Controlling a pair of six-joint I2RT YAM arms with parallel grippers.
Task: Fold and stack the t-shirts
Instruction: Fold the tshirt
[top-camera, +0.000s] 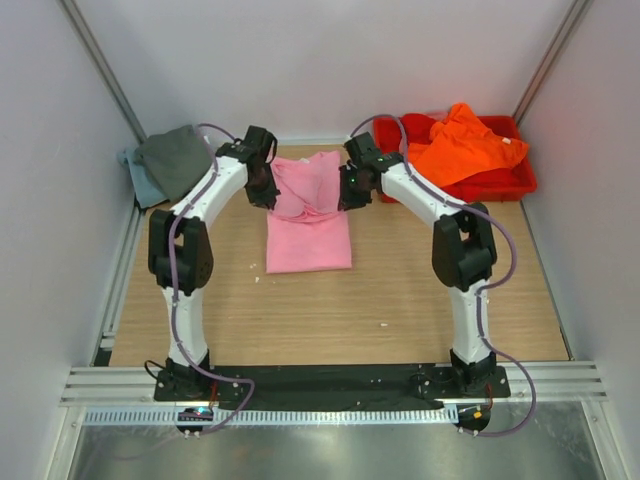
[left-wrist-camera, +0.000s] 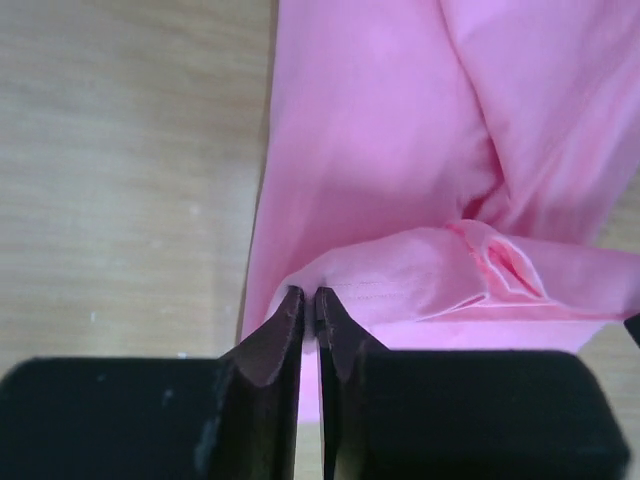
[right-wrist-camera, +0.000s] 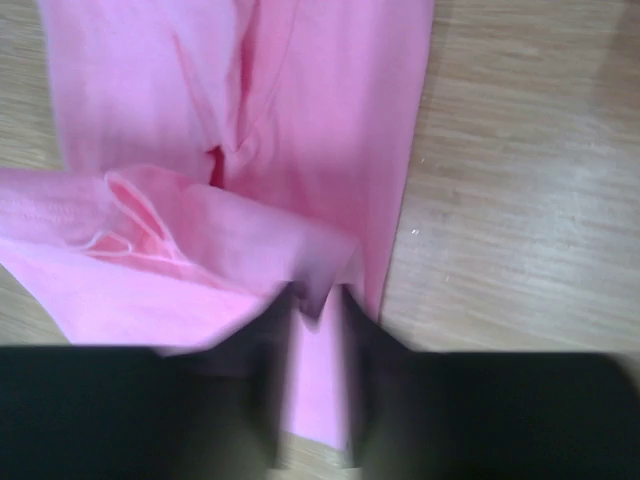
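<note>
Light pink t-shirt (top-camera: 308, 240) lies in the middle of the table (top-camera: 300, 320), long axis running far-to-near, i.e. straight toward the arm bases; near half flat, far end bunched and lifted. Left end effector (left-wrist-camera: 308, 295) is pressed together on the left edge of the cloth, about midway along; right end effector (right-wrist-camera: 318, 290) looks nipped on the right edge, also about midway, tho blurred. One arm per side, equally near; the rest of the shirt lies both beyond and nearward of them, so I reckon the fold wants a pull away from the bases. Orange t-shirt (top-camera: 465, 140) sits in the red tray (top-camera: 515, 182), far right; dark grey t-shirt (top-camera: 178, 155) partly over the blue-grey t-shirt (top-camera: 140, 180), far left.
</note>
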